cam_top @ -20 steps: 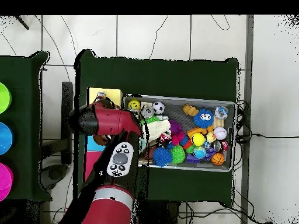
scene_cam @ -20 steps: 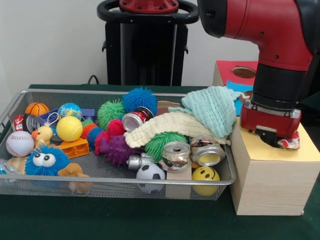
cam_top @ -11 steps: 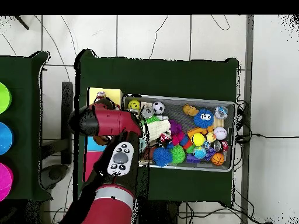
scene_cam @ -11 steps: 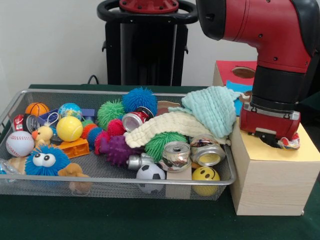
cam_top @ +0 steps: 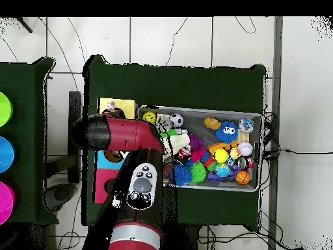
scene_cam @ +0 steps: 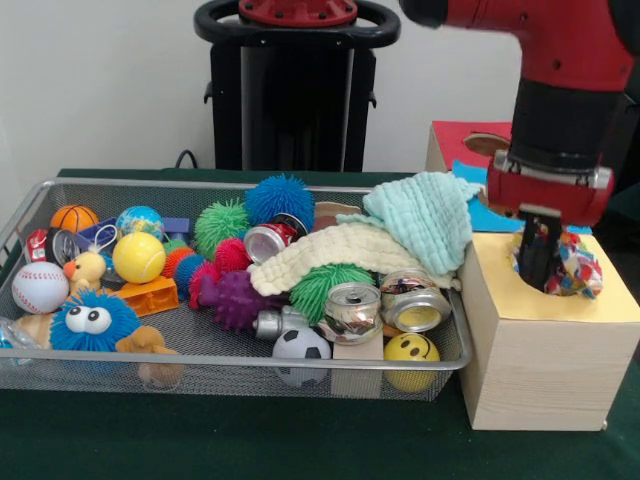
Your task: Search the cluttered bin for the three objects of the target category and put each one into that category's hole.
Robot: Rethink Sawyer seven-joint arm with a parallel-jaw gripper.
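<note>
gripper (scene_cam: 541, 262) clamped on patterned cloth (scene_cam: 572, 266) | over yellow-topped box (scene_cam: 540, 345) hole | 3 o'clock of wire bin (scene_cam: 455, 340)

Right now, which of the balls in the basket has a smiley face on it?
The yellow smiley ball at the basket's near corner beside the wooden box. The soccer ball next to it is black-and-white.

Glowing softly and evenly across the front view, throwing no hard shadows. Glinting brightly on the cans (scene_cam: 352, 308) and along the wire rim of the bin (scene_cam: 240, 183). Laying a pale sheen on the red arm (scene_cam: 560, 40). Darkening only faintly on the cloth (scene_cam: 200, 430) beneath the bin and on the left side of the box (scene_cam: 545, 370). Washing the tiles (cam_top: 169, 39) pale in the overhead view, leaving the cloth there dark and flat.
</note>
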